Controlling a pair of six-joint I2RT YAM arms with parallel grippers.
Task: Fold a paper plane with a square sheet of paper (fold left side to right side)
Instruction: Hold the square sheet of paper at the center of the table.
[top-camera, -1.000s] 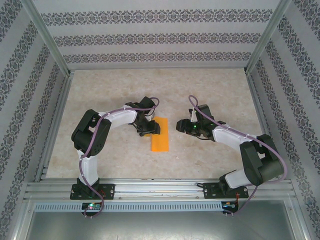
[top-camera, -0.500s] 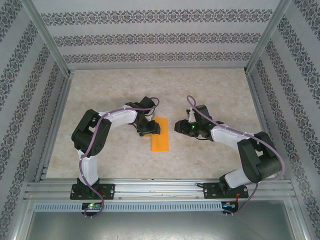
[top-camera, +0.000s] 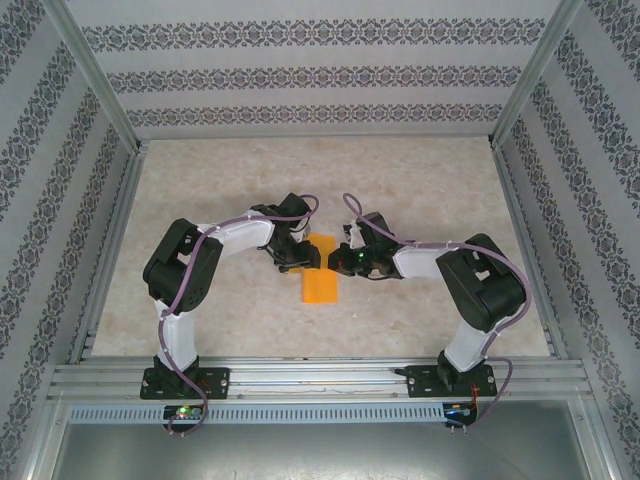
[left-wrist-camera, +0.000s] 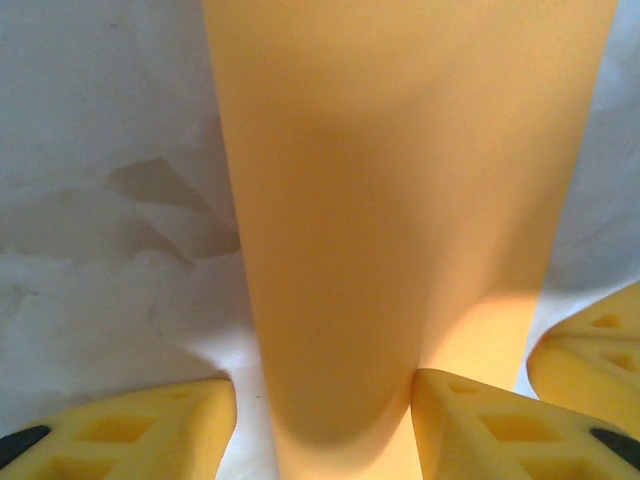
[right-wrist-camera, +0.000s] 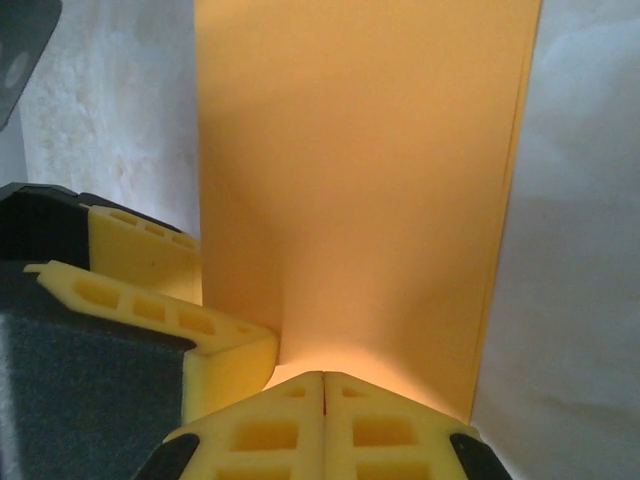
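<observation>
While the desk (top-camera: 420, 180) keeps everything flat, both arms lean in so their tips meet over one spot. The orange sheet (top-camera: 320, 285) lies mid-desk as a narrow strip, long edges running away from the bases. Left pincer (left-wrist-camera: 322, 395) stands apart, a pad either side of the strip's left edge, which looks like steadying. Right pincer (right-wrist-camera: 323, 385) is pressed together on nothing, its blunt tip at the strip's right edge. I read that as a creasing tool, though contact is unclear.
</observation>
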